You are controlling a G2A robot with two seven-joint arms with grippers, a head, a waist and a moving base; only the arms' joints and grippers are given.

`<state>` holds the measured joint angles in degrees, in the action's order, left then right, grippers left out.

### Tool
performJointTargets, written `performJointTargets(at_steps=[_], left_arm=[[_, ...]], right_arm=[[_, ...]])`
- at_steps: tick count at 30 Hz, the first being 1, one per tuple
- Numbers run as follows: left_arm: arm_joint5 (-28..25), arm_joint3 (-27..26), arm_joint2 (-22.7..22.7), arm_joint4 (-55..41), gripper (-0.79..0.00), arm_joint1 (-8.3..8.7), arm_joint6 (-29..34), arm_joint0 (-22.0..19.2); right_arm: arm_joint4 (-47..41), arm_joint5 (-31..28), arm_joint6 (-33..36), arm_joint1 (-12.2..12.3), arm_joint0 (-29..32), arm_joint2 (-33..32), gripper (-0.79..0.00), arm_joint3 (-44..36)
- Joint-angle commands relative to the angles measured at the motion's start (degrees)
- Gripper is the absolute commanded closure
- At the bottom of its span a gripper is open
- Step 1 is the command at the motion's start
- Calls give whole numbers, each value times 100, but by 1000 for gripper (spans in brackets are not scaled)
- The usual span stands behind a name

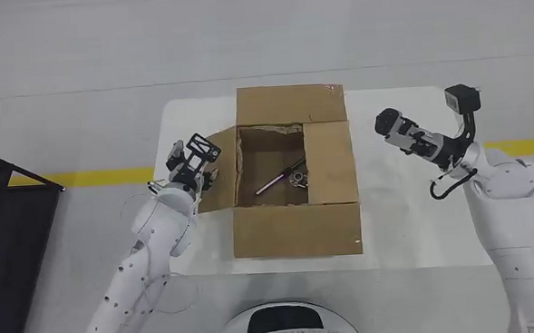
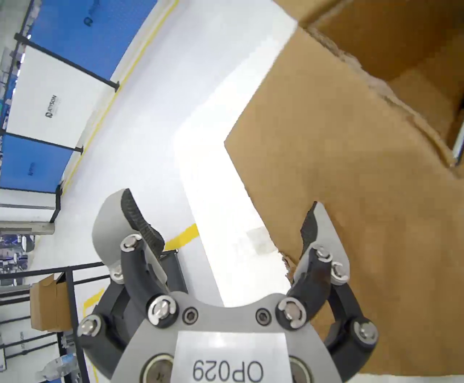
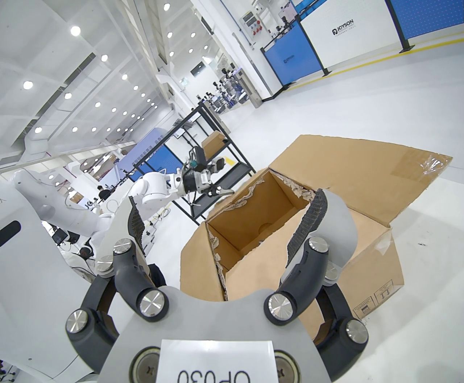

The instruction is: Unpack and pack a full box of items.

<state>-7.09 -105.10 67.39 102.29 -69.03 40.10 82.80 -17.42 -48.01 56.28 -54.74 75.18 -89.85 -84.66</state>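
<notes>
Middle of the desk (image 1: 398, 241): that's where the cardboard box (image 1: 296, 230) sits, and the white top pokes out on all sides of it but the far one.
Box: three flaps are folded outward, the right one lies inward over part of the opening, and the torn inner edges look pretty ragged. You can see straight down to the bottom.
Left hand (image 2: 221, 203): it's right by the box's left flap on the outside, with its fingers spread apart and nothing between them. From its own wrist camera one fingertip sits just in front of that flap, but I can't tell if it's actually touching.
Right hand (image 3: 226, 199): it's off to the box's right side and clear of the cardboard. Its fingers are apart too and it isn't holding anything.
Pen (image 1: 279, 178): a dark one, lying diagonally on the box floor.
Small dark thing (image 1: 297, 178): it's just beside the pen's right end, inside the box. It's too tiny to say what it is.
</notes>
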Motion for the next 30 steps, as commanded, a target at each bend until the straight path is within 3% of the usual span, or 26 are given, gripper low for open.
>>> performJointTargets(at_steps=[1,5,8,19,23,30], left_arm=[[4,247,-268,92,-785,-47,117,-164],[175,538,-598,211,-785,-138,238,-423],[238,477,-560,95,-785,-163,153,-492],[244,-1024,270,-266,-785,-62,-597,308],[-395,-1265,179,-730,-785,-66,-564,224],[-1435,-913,-557,-2462,-785,-214,104,-693]], right_arm=[[0,0,0,0,0,0,-785,0],[0,0,0,0,0,0,-785,0],[0,0,0,0,0,0,-785,0],[28,105,-90,-7,13,45,-785,-38],[-166,725,16,-18,-209,304,-785,303],[-376,1072,224,-61,-617,685,-785,992]])
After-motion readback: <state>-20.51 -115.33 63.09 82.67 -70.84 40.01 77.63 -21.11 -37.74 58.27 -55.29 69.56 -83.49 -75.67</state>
